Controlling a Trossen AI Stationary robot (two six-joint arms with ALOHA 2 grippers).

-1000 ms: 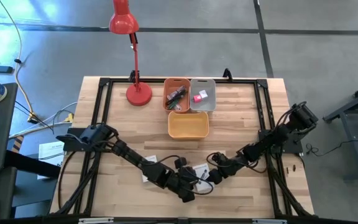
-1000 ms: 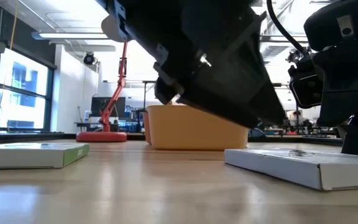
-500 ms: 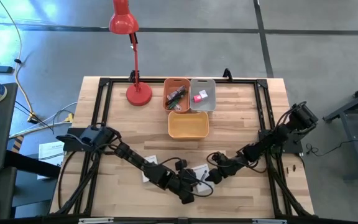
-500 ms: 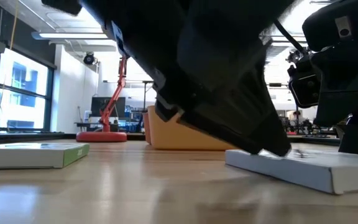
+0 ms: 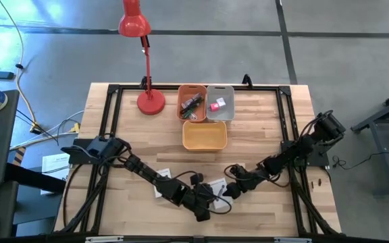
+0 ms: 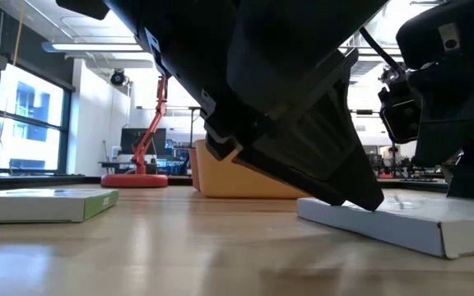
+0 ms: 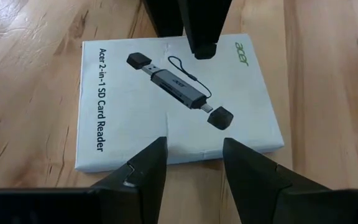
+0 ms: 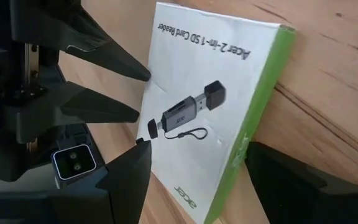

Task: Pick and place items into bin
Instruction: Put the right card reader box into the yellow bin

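A white card-reader box (image 7: 179,93) with a green side (image 8: 260,112) lies flat on the table near its front edge (image 5: 217,185). My left gripper (image 7: 194,149) (image 5: 208,196) is open, and its fingertips are over the box's near edge. My right gripper (image 8: 197,149) (image 5: 229,190) is open at the box's opposite end. One of its fingers is over the printed face and the other is beyond the green side. A second white box (image 6: 44,204) lies to the left, partly under my left arm (image 5: 162,183). My left gripper slants down onto the box's top face at the edge nearest it (image 7: 191,152), fingers apart. In the low view a fingertip (image 6: 373,201) reaches the box's top, but I cannot tell whether it touches. My right gripper straddles the box's green edge (image 8: 253,143); I cannot tell whether it touches.
A yellow-orange bin (image 5: 204,135) stands mid-table. Behind it are an orange bin (image 5: 192,101) with dark items and a grey bin (image 5: 220,102) with a red-pink cube. The red desk lamp's base (image 5: 150,102) sits at the far left. A black frame (image 5: 289,135) rims the table.
My left gripper has sunk toward the card-reader box, so its fingertip now stands at the box's top face in the low view. The box has shifted slightly, and my right gripper has kept still.
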